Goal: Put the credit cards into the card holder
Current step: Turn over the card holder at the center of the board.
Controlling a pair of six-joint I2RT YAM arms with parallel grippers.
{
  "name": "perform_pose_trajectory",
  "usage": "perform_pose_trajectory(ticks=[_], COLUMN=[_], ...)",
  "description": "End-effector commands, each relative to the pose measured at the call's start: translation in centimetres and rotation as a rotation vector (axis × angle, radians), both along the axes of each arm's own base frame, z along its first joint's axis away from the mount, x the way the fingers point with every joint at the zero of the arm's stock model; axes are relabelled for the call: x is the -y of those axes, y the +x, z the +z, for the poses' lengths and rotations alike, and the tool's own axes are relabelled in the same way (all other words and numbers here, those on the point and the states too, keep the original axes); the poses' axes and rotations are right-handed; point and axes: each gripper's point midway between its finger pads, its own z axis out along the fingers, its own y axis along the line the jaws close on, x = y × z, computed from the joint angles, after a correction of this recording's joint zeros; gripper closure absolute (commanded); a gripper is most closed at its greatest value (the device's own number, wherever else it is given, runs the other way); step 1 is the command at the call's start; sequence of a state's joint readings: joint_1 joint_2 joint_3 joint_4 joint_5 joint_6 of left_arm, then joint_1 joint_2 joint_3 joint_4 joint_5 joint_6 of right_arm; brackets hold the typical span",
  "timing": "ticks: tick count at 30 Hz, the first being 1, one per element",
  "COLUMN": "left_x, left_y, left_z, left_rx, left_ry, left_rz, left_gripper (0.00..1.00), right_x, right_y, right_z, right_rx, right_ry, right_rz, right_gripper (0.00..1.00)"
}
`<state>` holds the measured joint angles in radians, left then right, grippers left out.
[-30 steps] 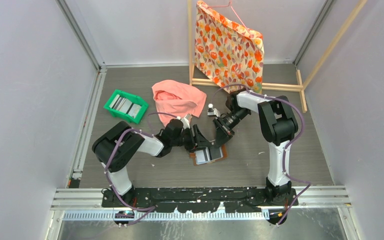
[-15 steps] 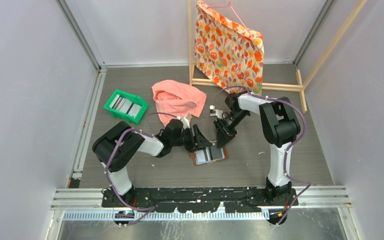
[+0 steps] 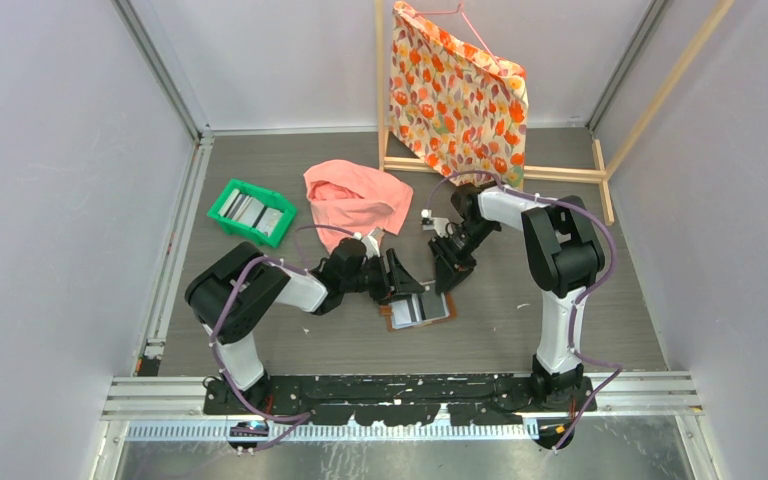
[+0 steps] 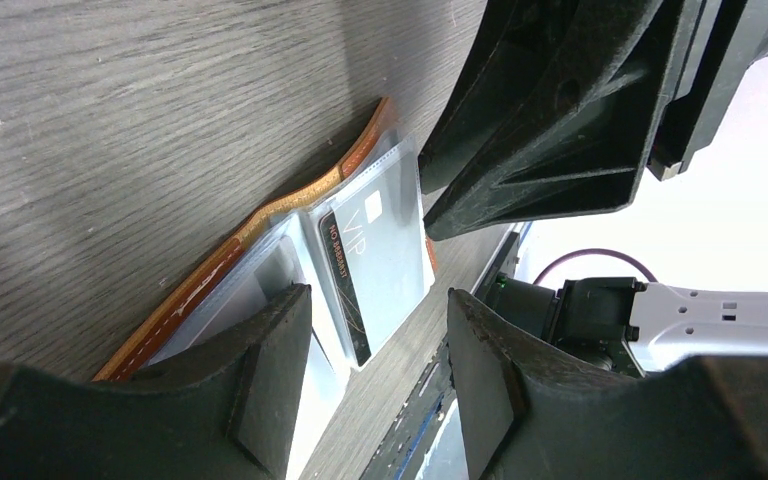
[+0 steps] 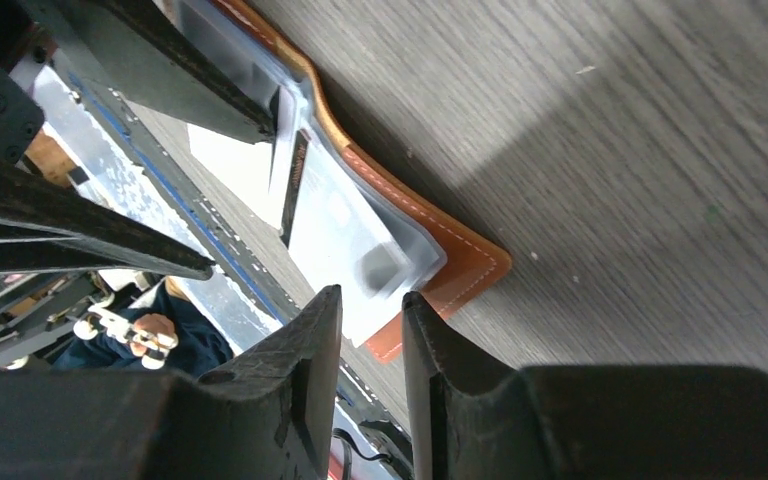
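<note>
The card holder point(image 3: 421, 309) lies open on the table, a brown leather wallet point(image 4: 250, 235) with clear pockets. One credit card point(image 4: 378, 255), pale with a dark edge strip, sits inside a pocket point(image 5: 332, 228). My left gripper point(image 4: 375, 365) stands open low over the wallet, one finger point(image 4: 265, 370) on the left pocket and nothing held. Just beyond the wallet's far right corner, my right gripper point(image 5: 370, 335) hangs a little above the table. Its jaws are slightly apart and empty. More credit cards point(image 3: 250, 209) lie in the green tray.
The green tray point(image 3: 222, 217) sits at the far left. A pink cloth point(image 3: 357, 198) lies behind the arms. A patterned cloth point(image 3: 457, 92) hangs on a wooden rack point(image 3: 560, 173) at the back. Walls enclose the table on three sides.
My right gripper has come down toward the table by the wallet, and its jaws have parted a little. The left arm and the wallet have stayed put.
</note>
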<state>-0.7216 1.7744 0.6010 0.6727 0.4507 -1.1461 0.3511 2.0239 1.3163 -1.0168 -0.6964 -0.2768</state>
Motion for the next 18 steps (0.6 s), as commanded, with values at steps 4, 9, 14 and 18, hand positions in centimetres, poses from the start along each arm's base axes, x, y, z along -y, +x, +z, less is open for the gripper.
perform_pose_trajectory(ticks=[4,9,14,18], left_x=[-1.3,-1.2,-0.9,-0.9], left_y=[-0.4,-0.4,-0.3,-0.1], left_z=[-2.4,-2.4,-2.0,-1.8], left_rx=[-0.036,-0.037,-0.031,-0.029], left_ry=[0.066,0.058,0.032,0.004], left_rz=[0.018,0.018,0.017,0.025], left_gripper=[0.45,0.45,0.44,0.4], right_x=[-1.8,-2.6,-3.3,-4.2], right_y=[-0.6,-1.0,-1.3,-1.5], right_z=[2.7,4.0,4.7,5.8], right_rx=[-0.049,-0.084,-0.132,-0.169], right_ry=[0.152,0.227,0.289,0.367], right_rz=[-0.006,-0.004,-0.011,-0.025], right_gripper=[0.67,0.67,0.67,0.67])
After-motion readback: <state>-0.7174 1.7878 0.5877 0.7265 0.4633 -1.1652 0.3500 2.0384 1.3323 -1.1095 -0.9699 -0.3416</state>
